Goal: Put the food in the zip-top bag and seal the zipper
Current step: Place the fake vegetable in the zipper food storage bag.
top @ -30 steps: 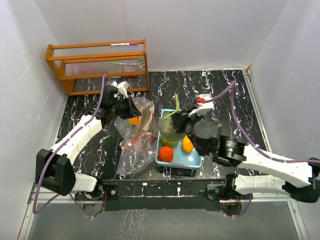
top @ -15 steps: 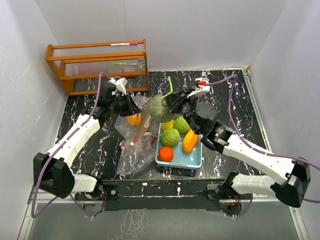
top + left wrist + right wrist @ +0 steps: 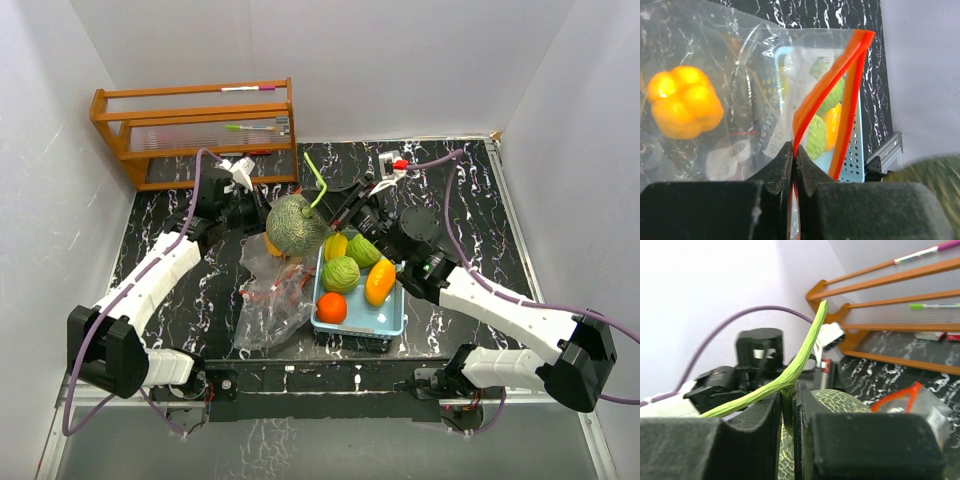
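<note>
Melon (image 3: 293, 226) is up off the table (image 3: 450, 180), hanging by its green stem (image 3: 801, 354) abt mid-table, a bit toward the far edge. R gripper (image 3: 787, 397) holds that stem: fingers pinched nearly together w/ only the thin stalk btwn them, netted rind right under the pads in the right wrist view. Melon hangs over the upper end of the zip-top bag (image 3: 268, 300) and just left of the basket (image 3: 362, 329).

L gripper (image 3: 793, 150) is clamped narrow on the bag's rim. Left wrist view: fingertips squeezed on the plastic where the two orange zipper strips (image 3: 850, 90) meet. Above the pinch the strips spread apart, so the mouth gapes. Bag is clear, crumpled, lying left of ctr and running toward the near edge. One yellow-orange pepper (image 3: 684, 102) is inside it already; from the top cam only a sliver shows under the melon.

Basket is light blue, right of ctr, nearer the near edge, just beside the bag; can't tell if they touch. In it: cabbage ball (image 3: 341, 273) in the middle, second cabbage ball (image 3: 364, 250) on its far-right side, orange (image 3: 332, 307) in the basket's near-left corner, long orange-yellow piece (image 3: 379, 282) along the right, yellow piece (image 3: 336, 245) at the far-left.

Wooden rack (image 3: 195, 135) stands in the far-left corner w/ pens (image 3: 250, 89) on its rails.
</note>
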`<state>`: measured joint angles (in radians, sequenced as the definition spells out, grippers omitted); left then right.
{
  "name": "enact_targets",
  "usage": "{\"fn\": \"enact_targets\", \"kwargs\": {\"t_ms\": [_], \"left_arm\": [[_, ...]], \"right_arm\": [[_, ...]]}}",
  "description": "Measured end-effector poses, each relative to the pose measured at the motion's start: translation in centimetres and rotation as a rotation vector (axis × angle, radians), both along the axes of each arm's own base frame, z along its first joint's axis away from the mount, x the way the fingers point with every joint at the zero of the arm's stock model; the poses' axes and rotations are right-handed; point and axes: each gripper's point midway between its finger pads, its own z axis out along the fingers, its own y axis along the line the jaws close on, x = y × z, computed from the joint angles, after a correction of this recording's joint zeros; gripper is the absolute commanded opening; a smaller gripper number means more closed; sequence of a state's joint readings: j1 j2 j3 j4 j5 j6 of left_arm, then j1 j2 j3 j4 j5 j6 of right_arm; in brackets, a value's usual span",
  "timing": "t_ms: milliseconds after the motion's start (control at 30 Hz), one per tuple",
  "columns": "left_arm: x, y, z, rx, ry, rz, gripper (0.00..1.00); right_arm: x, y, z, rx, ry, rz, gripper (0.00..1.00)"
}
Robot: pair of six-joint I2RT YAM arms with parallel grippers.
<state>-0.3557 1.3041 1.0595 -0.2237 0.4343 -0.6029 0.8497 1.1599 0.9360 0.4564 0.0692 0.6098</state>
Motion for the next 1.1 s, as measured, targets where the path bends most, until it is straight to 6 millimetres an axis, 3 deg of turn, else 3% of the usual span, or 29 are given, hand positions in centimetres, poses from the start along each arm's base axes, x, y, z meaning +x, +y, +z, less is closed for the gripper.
{"fn": "enact_targets", "kwargs": {"t_ms": [167,300,400,633,833,1100], "left_arm": [[0.1,-0.1,-1.0,-0.002,0.033,0.009,0.00],[0.2,-0.4,-0.6,-0.026,0.030,0.011,0.00],[0.1,-0.7,-0.1,-0.052,0.032,0.005,0.00],[-0.7,-1.5,1.3,-0.117,0.039,-0.029,0.00],[-1.6,-1.5,1.8,-0.134,0.038,-0.050,0.00],[-2.8,-1.7,0.5,-0.165,0.093,-0.067,0.00]], "right_arm": [[-1.4,0.5,1.7,0.066,-0.053,0.080,0.08],[-1.9,0.9,1.3,0.110,-0.065,0.135,0.08],[-1.0,1.1,-0.5,0.131,-0.045,0.154,0.08],[2.9,0.3,-8.4,0.095,0.128,0.093,0.08],[4.6,-1.5,-9.6,0.063,0.175,-0.054,0.08],[6.6,-4.1,-10.9,0.002,0.226,-0.251,0.08]]}}
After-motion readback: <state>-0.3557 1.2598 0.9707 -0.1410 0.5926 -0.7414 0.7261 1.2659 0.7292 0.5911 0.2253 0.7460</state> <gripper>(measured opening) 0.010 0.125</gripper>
